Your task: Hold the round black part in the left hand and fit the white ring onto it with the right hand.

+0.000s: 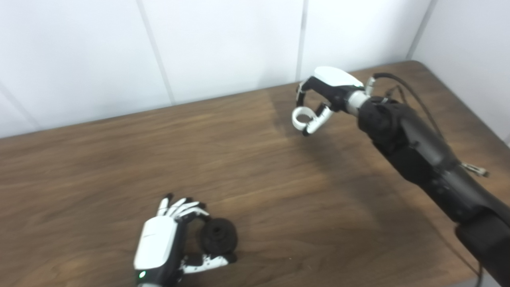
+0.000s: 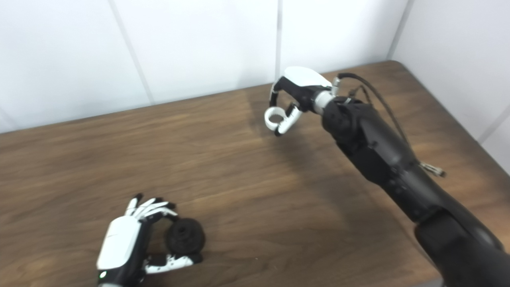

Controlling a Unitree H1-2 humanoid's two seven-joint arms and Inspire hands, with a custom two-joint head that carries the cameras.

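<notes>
Your left hand [image 1: 159, 243] sits at about seven o'clock on the wooden table [image 1: 279, 191], fingers and thumb curled around the round black part [image 1: 218, 236], which seems to rest at or just above the tabletop; whether the grip is firm, you cannot tell from here. Your right hand [image 1: 322, 97] is far off at about one o'clock, raised above the wood, pinching the white ring [image 1: 301, 116] between thumb and fingers with the ring's opening facing roughly upward. The two pieces are well apart, so the fitting step has not begun.

The pinch on the ring looks slight, at its rim only; a quick swing toward seven o'clock could probably twist it or shake it loose. The black part's bore faces the camera side, roughly as the ring's opening does, so you can likely bring the ring over it and lower it with little turning of either wrist.
</notes>
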